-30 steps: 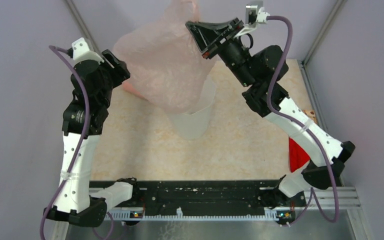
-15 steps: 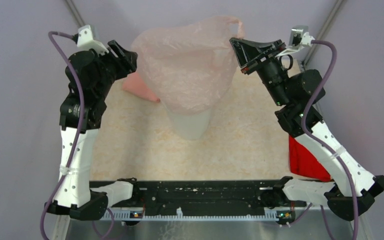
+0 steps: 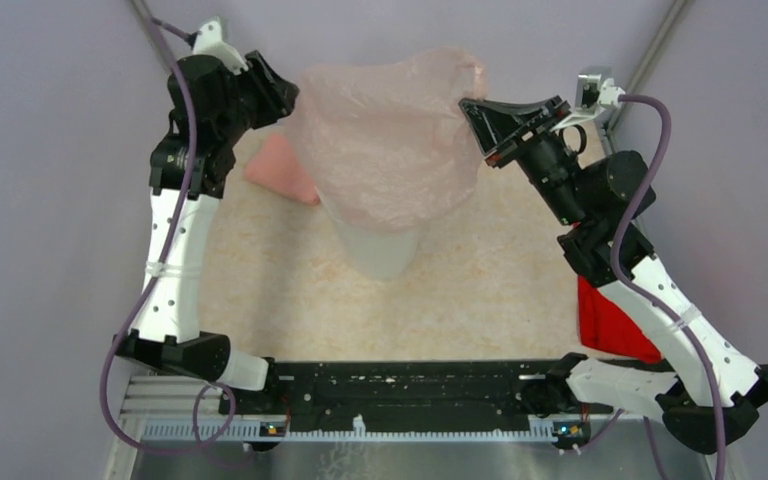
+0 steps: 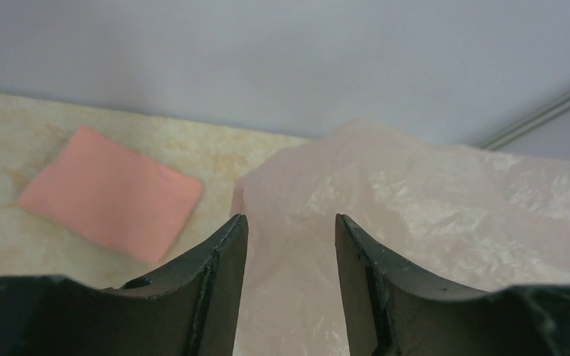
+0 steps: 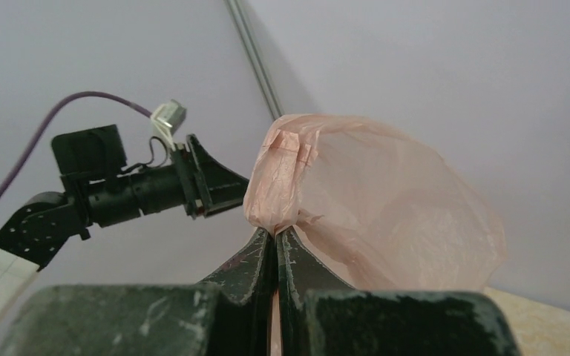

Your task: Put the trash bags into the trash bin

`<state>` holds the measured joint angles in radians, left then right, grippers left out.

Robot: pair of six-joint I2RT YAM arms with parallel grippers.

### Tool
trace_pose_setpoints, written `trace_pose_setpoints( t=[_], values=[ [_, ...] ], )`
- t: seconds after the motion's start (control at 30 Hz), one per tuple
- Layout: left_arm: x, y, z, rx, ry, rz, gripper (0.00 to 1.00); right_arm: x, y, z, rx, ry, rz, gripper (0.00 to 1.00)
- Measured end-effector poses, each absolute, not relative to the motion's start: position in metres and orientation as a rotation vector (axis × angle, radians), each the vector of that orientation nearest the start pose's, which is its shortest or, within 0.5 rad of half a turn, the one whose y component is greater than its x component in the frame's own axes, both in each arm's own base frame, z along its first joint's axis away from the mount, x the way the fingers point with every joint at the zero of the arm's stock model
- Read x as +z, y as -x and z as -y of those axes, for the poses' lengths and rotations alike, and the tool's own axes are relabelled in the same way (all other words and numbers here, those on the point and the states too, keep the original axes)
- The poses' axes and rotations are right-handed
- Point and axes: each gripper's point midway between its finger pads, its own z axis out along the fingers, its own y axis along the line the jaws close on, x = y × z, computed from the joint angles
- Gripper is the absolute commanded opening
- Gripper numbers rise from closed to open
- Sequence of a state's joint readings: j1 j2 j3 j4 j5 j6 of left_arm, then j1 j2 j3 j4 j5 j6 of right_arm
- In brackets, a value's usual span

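Observation:
The trash bag [image 3: 390, 140], a thin pale pink film, hangs spread out above the trash bin [image 3: 380, 250] and hides the rim of this white, tapering bin. My right gripper [image 3: 465, 105] is shut on the bag's upper right corner. In the right wrist view the jaws [image 5: 274, 231] pinch a bunched handle of the bag [image 5: 386, 215]. My left gripper [image 3: 285, 95] is at the bag's upper left edge. Its jaws [image 4: 289, 222] stand apart, and the bag's film [image 4: 430, 215] fills the gap between them.
A folded salmon-pink cloth [image 3: 278, 168] lies on the table left of the bin, below the left gripper, and shows in the left wrist view [image 4: 111, 193]. A flat red packet [image 3: 605, 320] lies at the table's right edge under the right arm. Walls stand close behind.
The left arm has risen and reached toward the back, up to the bag's left edge, its jaws narrowing. The right gripper carried the bag rightward, spreading it over the bin.

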<state>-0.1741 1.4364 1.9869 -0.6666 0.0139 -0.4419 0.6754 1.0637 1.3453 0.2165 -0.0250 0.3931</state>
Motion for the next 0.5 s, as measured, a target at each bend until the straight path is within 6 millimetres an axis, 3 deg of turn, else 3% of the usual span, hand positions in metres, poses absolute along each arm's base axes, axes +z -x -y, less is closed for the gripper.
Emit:
trace_pose_setpoints(
  t=[0.17, 0.3, 0.5],
  values=[
    [0.43, -0.402, 0.111, -0.543, 0.162, -1.861, 0.49, 0.554, -0.255, -0.231, 0.972, 0.191, -1.109, 0.0],
    [0.404, -0.395, 0.132, -0.587, 0.104, -1.94, 0.47, 0.556, -0.251, -0.23, 0.975, 0.196, -1.1, 0.0],
    [0.348, -0.352, 0.208, -0.683, -0.098, -2.093, 0.45, 0.559, -0.253, -0.231, 0.964, 0.206, -1.098, 0.0]
  ],
)
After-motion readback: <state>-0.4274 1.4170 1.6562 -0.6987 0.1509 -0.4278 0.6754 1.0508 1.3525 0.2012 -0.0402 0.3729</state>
